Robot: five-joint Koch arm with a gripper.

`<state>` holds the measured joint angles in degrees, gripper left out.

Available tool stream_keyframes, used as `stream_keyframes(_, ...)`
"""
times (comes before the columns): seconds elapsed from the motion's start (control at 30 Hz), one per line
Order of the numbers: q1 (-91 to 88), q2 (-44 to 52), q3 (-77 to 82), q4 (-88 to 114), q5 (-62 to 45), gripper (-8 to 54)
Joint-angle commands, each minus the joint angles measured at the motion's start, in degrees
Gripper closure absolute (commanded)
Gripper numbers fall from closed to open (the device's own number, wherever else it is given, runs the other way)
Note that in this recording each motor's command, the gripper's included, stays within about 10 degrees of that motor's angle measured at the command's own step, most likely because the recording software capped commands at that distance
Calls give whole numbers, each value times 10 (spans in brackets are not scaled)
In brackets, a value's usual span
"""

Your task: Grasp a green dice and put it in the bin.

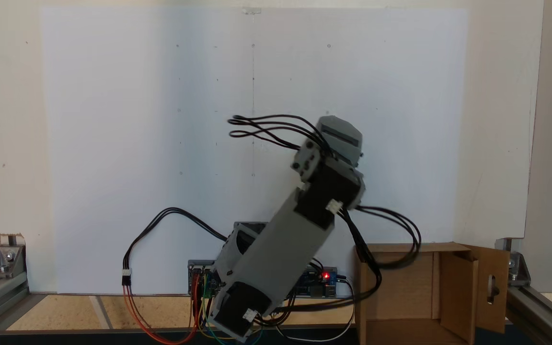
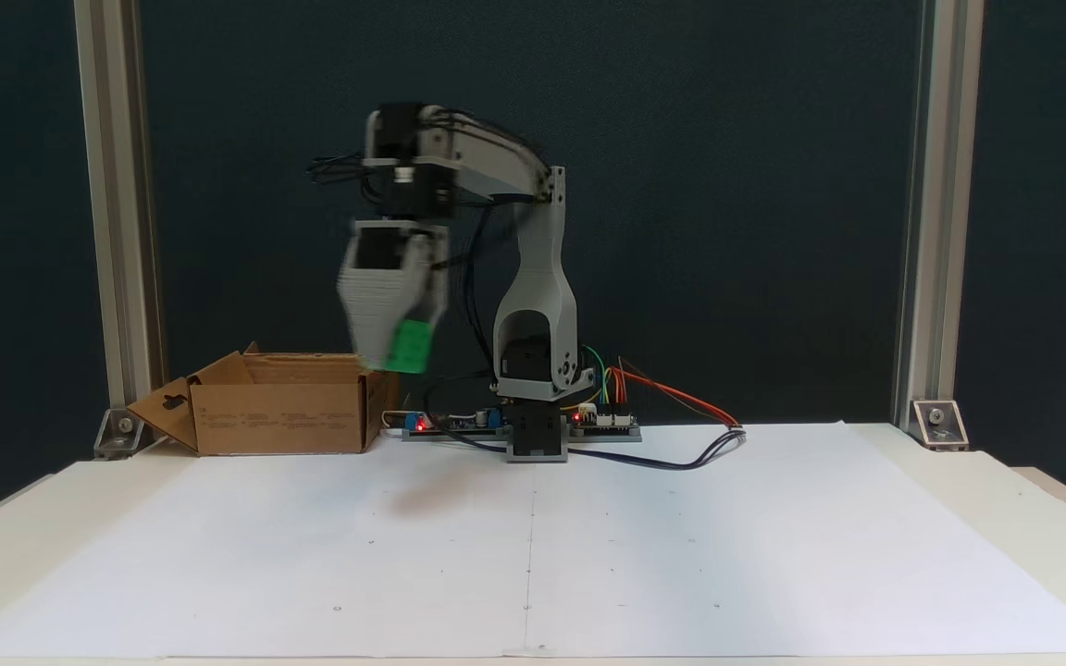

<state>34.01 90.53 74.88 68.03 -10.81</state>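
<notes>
Counting first, we find one arm (image 2: pixel 533 277), one green dice (image 2: pixel 410 346), one bin (image 2: pixel 278 416) and one white paper sheet (image 2: pixel 533 546) spread over the tabletop (image 2: pixel 1033 499). Two red lights glow on the circuit boards (image 2: pixel 496 422) at the arm's base.

In the fixed view from the front, the jaws (image 2: pixel 399 356) point down and are blurred, closed on the green dice, which hangs in the air. It sits just beyond the bin's 3 o'clock edge and slightly above its rim, not inside it.

Printed text in small blocks runs across the bin's front wall, but we cannot read it. The flap at the bin's 9 o'clock side has a slot-shaped cutout (image 2: pixel 172 404). We cannot see into the bin from this side.

In the fixed view from above, the bin (image 1: pixel 400 287) lies at the 5 o'clock corner, and the part of its inside that shows, cut off by the picture's lower edge, holds nothing but a loop of black cable (image 1: pixel 400 230) hanging over its rim. The arm (image 1: pixel 285 230) leans toward 1 o'clock, covering the jaws and dice.
</notes>
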Motion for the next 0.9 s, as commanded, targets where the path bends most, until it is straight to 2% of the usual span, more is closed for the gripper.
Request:
stream_keyframes(0.0, 51, 40, -32, 10, 24, 339)
stream_keyframes(0.23, 334, 43, -116, 9, -6, 339)
stream_keyframes(0.5, 606, -19, -160, -35, -86, 339)
stream_keyframes(0.7, 661, -120, -160, -42, -126, 339)
stream_keyframes(0.87, 691, -170, -160, -128, -133, 339)
